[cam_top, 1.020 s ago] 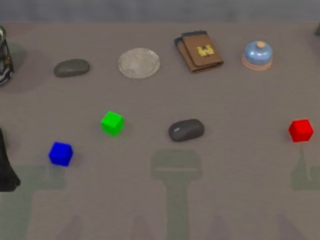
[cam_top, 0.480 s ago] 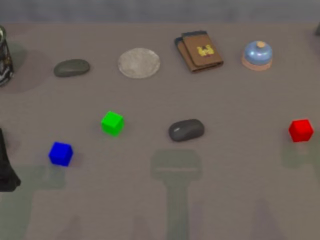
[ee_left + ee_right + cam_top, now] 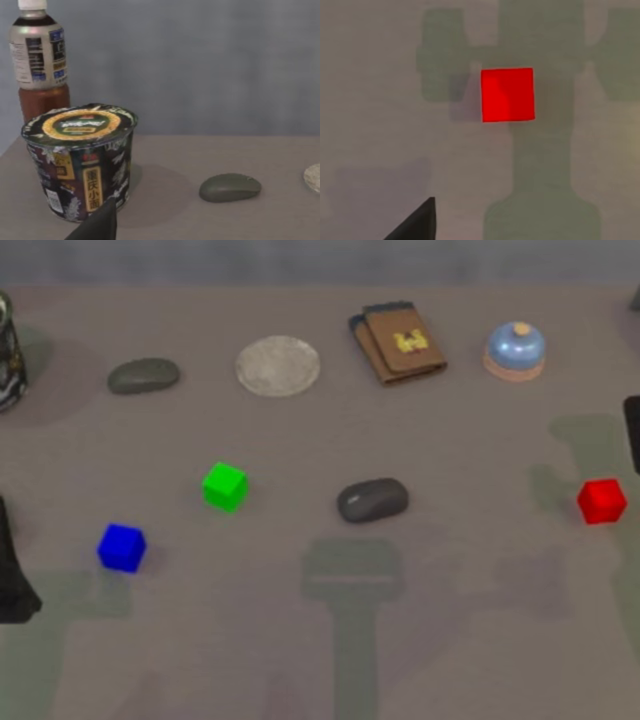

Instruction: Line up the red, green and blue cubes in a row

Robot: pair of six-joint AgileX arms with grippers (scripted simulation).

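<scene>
The right gripper [image 3: 415, 222] shows only one dark fingertip in its wrist view, so its opening cannot be told; it hangs above the bright red cube [image 3: 507, 95], plain-faced, resting near the table's right edge [image 3: 602, 501]. The top view alone shows the green cube [image 3: 224, 485] and blue cube [image 3: 121, 547] left of the central computer mouse [image 3: 372, 500]. The left arm is parked at the left edge.

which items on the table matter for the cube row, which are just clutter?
Job: red cube, green cube, blue cube.

Clutter: computer mouse, second computer mouse, round plate, brown wallet, call bell, noodle cup, bottle.
</scene>
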